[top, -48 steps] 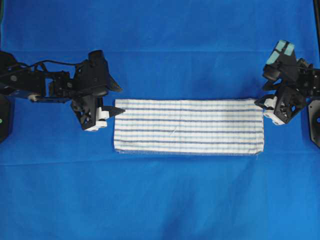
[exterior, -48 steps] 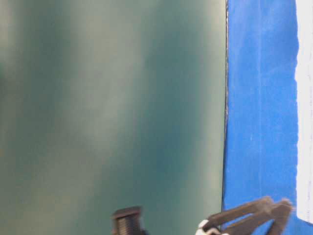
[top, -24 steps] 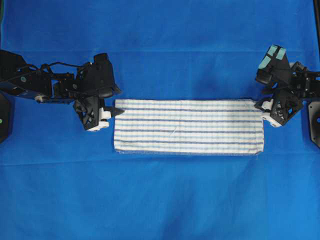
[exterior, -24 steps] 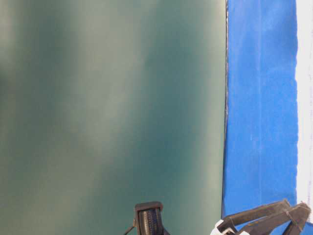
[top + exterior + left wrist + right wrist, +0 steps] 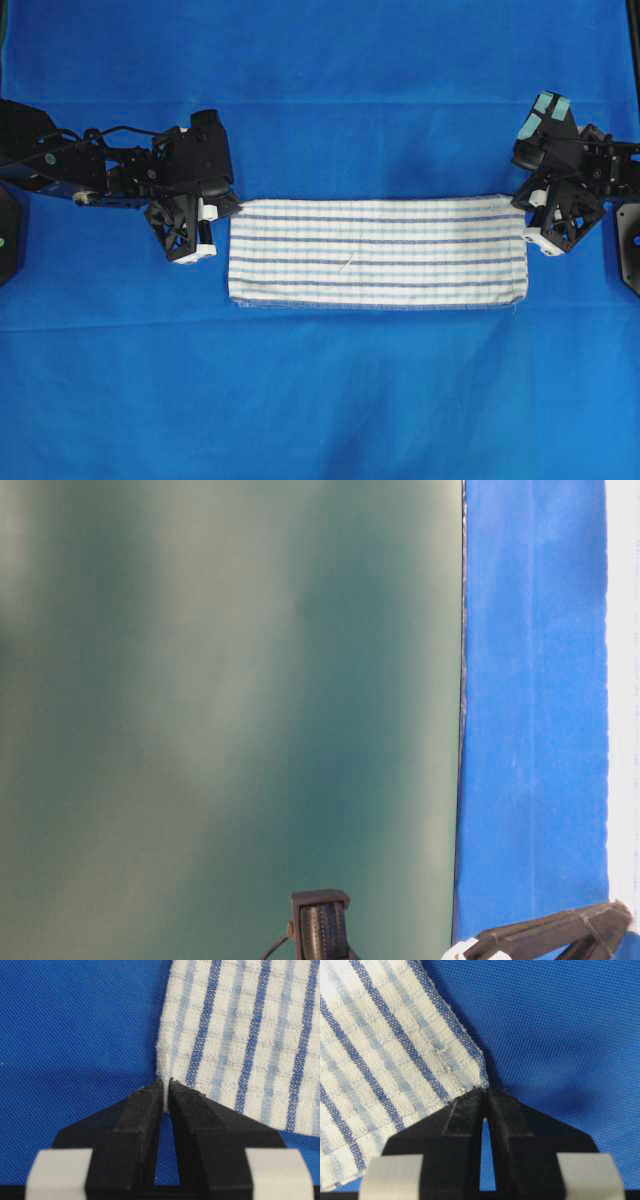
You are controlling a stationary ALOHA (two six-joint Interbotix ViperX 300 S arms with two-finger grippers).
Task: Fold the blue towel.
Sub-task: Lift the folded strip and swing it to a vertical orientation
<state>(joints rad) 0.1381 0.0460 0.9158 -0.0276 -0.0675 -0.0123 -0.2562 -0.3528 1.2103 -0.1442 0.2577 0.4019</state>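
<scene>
The blue towel (image 5: 378, 252) lies flat in the middle as a long folded strip, white with dark-blue and light-blue stripes. My left gripper (image 5: 230, 205) is at its far left corner. In the left wrist view the left gripper (image 5: 166, 1085) is shut with the white edge of the towel (image 5: 250, 1035) pinched between the tips. My right gripper (image 5: 522, 198) is at the far right corner. In the right wrist view the right gripper (image 5: 485, 1091) is shut on the corner of the towel (image 5: 380, 1060).
A large plain blue cloth (image 5: 320, 400) covers the table under the towel. Black arm mounts stand at the left edge (image 5: 8, 235) and the right edge (image 5: 630, 245). The table-level view shows mostly a green wall (image 5: 230, 680) and the towel's edge (image 5: 625, 680).
Both grippers have moved onto the towel's far corners and closed on them. The left gripper's fingers were spread open a second ago. The towel has not moved.
</scene>
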